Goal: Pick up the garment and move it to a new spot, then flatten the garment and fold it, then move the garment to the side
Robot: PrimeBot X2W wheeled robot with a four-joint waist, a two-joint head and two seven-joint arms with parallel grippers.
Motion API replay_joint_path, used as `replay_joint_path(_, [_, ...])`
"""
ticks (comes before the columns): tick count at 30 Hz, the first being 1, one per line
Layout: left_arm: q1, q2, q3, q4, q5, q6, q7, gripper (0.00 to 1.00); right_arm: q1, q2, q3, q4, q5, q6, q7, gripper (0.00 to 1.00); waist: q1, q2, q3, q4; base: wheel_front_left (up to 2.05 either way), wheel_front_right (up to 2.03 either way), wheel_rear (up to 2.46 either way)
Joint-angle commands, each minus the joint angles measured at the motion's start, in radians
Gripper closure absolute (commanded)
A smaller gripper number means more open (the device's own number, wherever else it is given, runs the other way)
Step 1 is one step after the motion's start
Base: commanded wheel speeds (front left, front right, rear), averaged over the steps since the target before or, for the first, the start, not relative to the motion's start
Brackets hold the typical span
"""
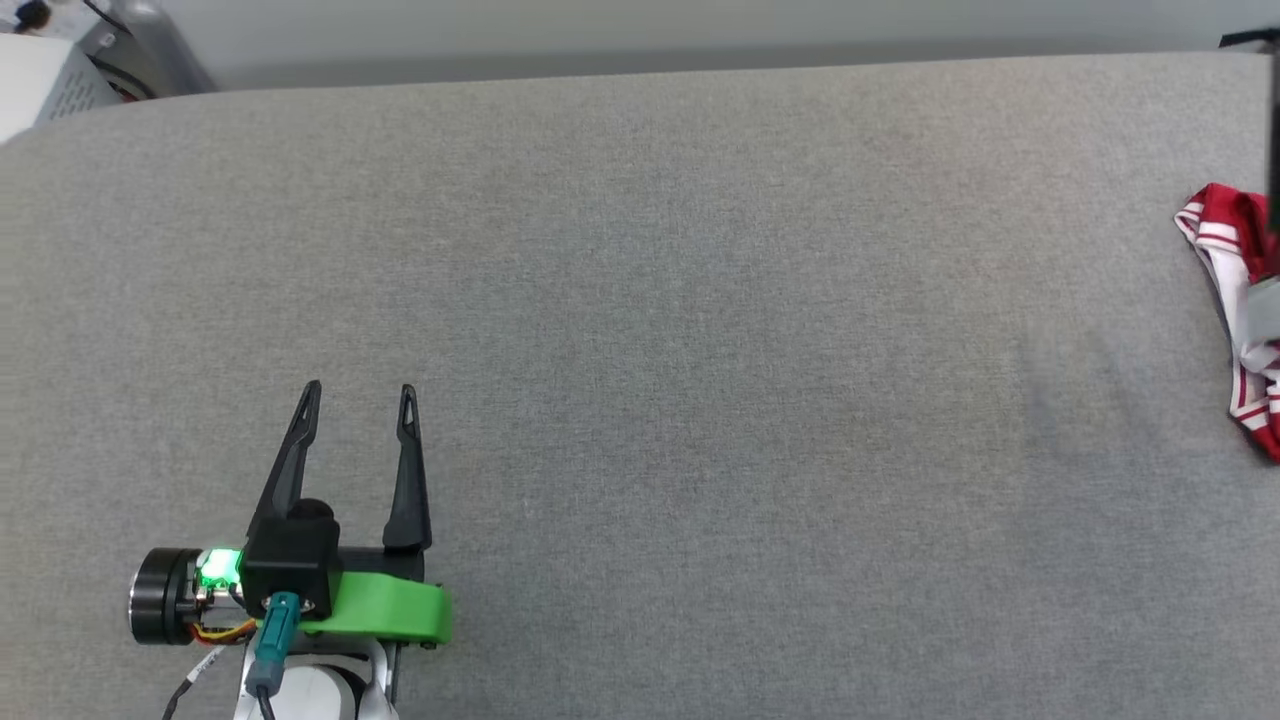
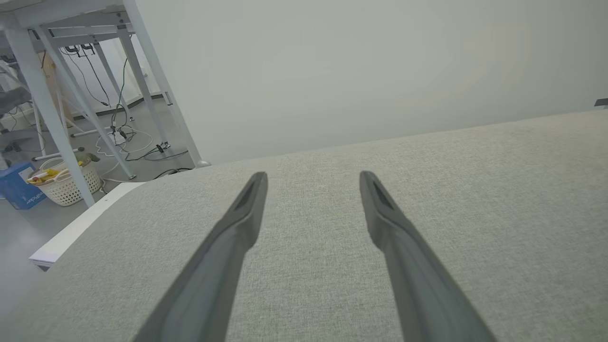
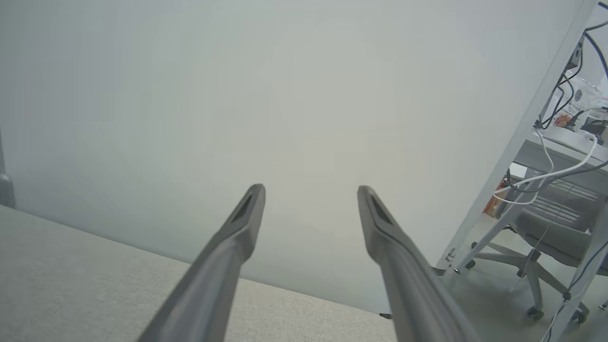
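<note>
1. The garment (image 1: pixel 1222 240) lies at the far right edge of the head view, on the grey surface (image 1: pixel 640 300). It is cut off by the frame. What shows is a rumpled bunch of red cloth with white and red-striped trim.
2. The left gripper (image 1: pixel 360 395) hovers over the surface at the lower left, well apart from the garment. Its fingers are spread with nothing between them, as the left wrist view (image 2: pixel 313 175) also shows.
3. The right gripper (image 3: pixel 309 187) is likewise spread and empty. It points past the surface's far edge toward a pale wall.
4. This fits either a garment waiting to be picked up or one already set aside. Too little cloth shows to judge whether it is folded.
5. In either case, doing it well means keeping the spread fingertips out of the loose folds as the arms travel. I judge that soft jersey would snag and drag on the cloth-covered surface.
6. Writing: no print shows on the visible part of the garment. A blue box (image 2: pixel 16 192) on the floor carries white lettering too small to read. A white pack (image 3: pixel 582 95) on a desk bears a round mark, also unreadable.
</note>
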State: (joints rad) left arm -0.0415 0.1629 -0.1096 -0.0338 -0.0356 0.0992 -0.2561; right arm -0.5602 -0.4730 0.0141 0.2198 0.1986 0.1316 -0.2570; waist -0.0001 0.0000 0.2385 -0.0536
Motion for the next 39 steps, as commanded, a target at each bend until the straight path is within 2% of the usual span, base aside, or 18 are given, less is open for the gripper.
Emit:
replay_joint_path(1, [0.013, -0.006, 0.006, 0.009, -0.006, -0.007, -0.006, 0.00, 0.041, 0.038, -0.002, -0.030, -0.020, -0.001, -0.005, 0.00, 0.0001, 0.0000, -0.045, 0.032, 0.00, 0.00, 0.00])
replay_joint_path(8, [0.038, -0.023, 0.019, 0.037, -0.008, -0.020, -0.006, 0.00, 0.242, 0.217, 0.005, -0.152, -0.075, -0.001, -0.005, 0.00, 0.0001, 0.0000, -0.086, 0.051, 0.00, 0.00, 0.00])
replay_joint_path(14, [0.055, -0.034, 0.030, 0.056, -0.009, -0.032, -0.006, 0.00, 0.391, 0.322, 0.003, -0.161, -0.066, -0.001, -0.005, 0.00, 0.0001, 0.0000, -0.116, 0.063, 0.00, 0.00, 0.00])
replay_joint_path(26, [0.088, -0.049, 0.043, 0.078, -0.012, -0.063, -0.006, 0.00, 0.573, 0.392, -0.008, -0.189, -0.079, -0.001, -0.005, 0.00, 0.0001, 0.0000, -0.174, 0.085, 0.00, 0.00, 0.00])
replay_joint_path(39, [0.131, -0.070, 0.051, 0.081, -0.016, -0.091, -0.006, 0.00, 0.680, 0.419, -0.045, -0.266, -0.111, -0.001, -0.005, 0.00, 0.0001, 0.0000, -0.220, 0.093, 0.00, 0.00, 0.00])
